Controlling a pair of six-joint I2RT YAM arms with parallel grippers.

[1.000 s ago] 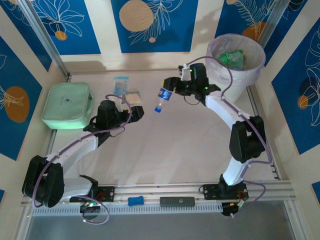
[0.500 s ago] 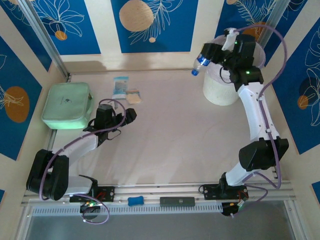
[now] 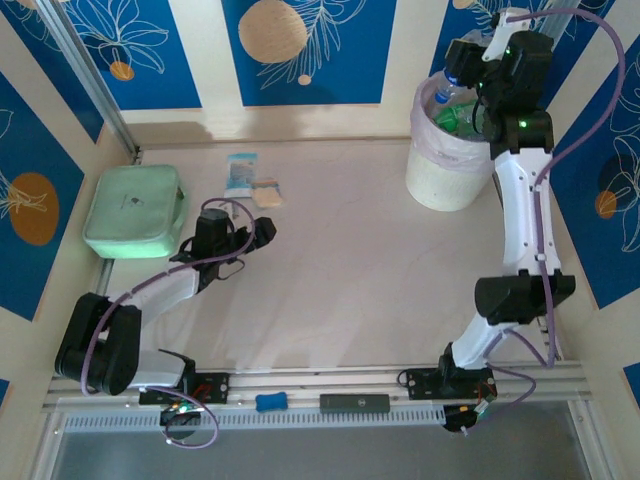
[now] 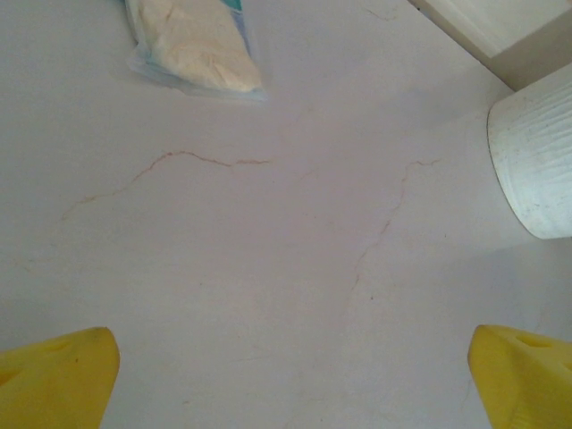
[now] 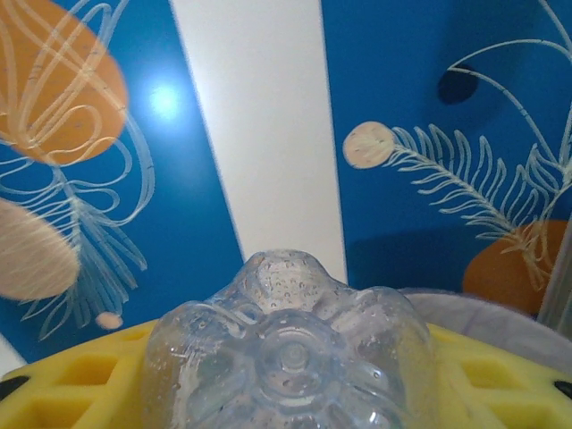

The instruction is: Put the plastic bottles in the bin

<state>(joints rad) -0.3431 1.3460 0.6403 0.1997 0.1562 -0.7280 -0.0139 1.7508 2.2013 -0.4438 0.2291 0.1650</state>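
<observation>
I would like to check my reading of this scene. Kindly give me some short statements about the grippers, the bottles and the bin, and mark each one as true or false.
1. The right gripper holds a clear bottle over the bin. True.
2. The left gripper is shut on the flat packet. False: its fingers are spread wide above the bare table, and the packet lies apart from them.
3. The mint-green pouch lies inside the bin. False: it rests on the table at the left side, far from the bin.
4. A green bottle lies inside the bin. True.
</observation>
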